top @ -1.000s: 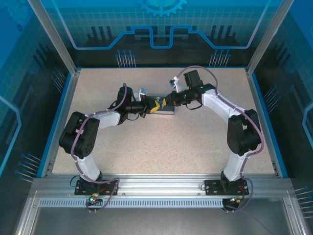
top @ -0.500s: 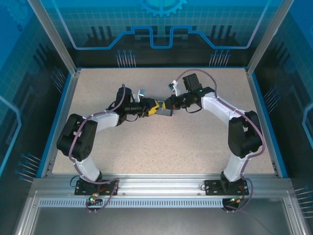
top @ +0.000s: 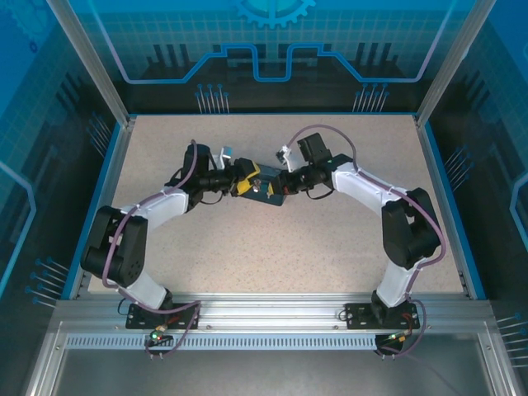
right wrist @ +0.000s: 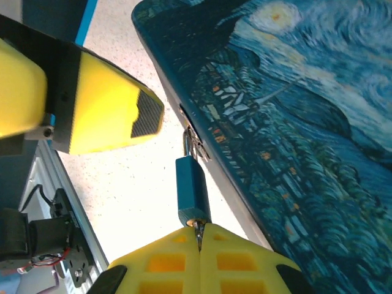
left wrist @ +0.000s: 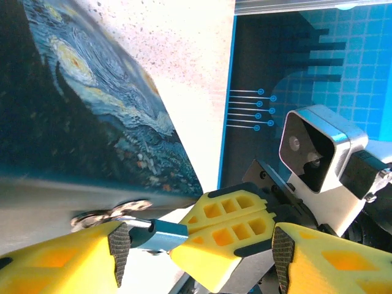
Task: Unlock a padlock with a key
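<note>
The small blue-grey padlock (right wrist: 191,184) hangs by its shackle from the latch on the edge of the painting-print box (right wrist: 294,122). The thin dark key (right wrist: 196,228) sits in the keyhole at the padlock's bottom end. My right gripper (right wrist: 199,236) is shut on the key, its tips against the padlock body. My left gripper (left wrist: 201,246) is open wide. It straddles the padlock (left wrist: 160,236) and the right gripper's yellow fingers (left wrist: 239,229), with its left pad (left wrist: 119,245) at the shackle end. In the top view both grippers, left (top: 248,176) and right (top: 278,183), meet at the box (top: 266,190).
The box lies on the speckled table (top: 272,247), mid-back and turned at a slant. Blue walls (top: 99,165) and metal posts ring the table. The right wrist camera housing (left wrist: 321,150) stands just beyond the left gripper's fingers.
Both grippers and the box have shifted left, and the box has turned to a slant. The left arm has swung leftward, its elbow now nearer the left wall.
</note>
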{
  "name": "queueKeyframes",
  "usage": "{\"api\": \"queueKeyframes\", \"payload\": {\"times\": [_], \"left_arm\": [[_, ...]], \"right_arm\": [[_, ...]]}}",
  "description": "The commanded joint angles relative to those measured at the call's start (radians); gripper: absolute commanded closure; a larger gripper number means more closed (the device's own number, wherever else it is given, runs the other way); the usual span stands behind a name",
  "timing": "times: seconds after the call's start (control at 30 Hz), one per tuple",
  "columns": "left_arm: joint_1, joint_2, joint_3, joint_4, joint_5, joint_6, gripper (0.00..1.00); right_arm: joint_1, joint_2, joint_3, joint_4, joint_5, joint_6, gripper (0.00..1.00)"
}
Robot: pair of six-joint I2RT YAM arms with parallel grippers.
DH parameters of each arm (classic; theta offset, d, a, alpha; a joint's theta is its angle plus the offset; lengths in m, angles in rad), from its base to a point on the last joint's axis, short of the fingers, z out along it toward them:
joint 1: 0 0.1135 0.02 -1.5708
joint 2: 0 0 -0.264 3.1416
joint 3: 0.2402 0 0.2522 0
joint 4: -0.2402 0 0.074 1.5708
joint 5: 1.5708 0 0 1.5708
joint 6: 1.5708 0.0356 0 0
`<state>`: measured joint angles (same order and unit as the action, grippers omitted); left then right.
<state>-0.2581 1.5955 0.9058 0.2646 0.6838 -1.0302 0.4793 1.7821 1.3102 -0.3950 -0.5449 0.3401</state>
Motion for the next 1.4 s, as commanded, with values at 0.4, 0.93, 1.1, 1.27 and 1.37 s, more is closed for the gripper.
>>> {"api": "queueKeyframes", "payload": {"times": [0.4, 0.93, 1.1, 1.27, 1.37], "left_arm": [[0.006, -0.115, -0.069, -0.160, -0.066, 0.022, 0.31], [-0.056, -0.155, -0.177, -0.116, -0.130, -0.063, 0.31], [-0.056, -0.155, -0.177, -0.114, -0.131, -0.059, 0.31], [-0.056, -0.151, -0.162, -0.125, -0.135, -0.044, 0.31], [-0.056, -0.151, -0.150, -0.137, -0.143, -0.029, 0.29]], "right_arm": [[0.081, -0.025, -0.014, -0.049, 0.079, -0.076, 1.00], [0.226, -0.026, -0.086, -0.087, 0.403, -0.114, 0.89], [0.236, -0.072, -0.129, -0.070, 0.404, -0.096, 0.62], [0.234, -0.105, -0.146, -0.055, 0.379, -0.067, 0.53], [0.228, -0.099, -0.142, -0.035, 0.347, -0.039, 0.51]]}}
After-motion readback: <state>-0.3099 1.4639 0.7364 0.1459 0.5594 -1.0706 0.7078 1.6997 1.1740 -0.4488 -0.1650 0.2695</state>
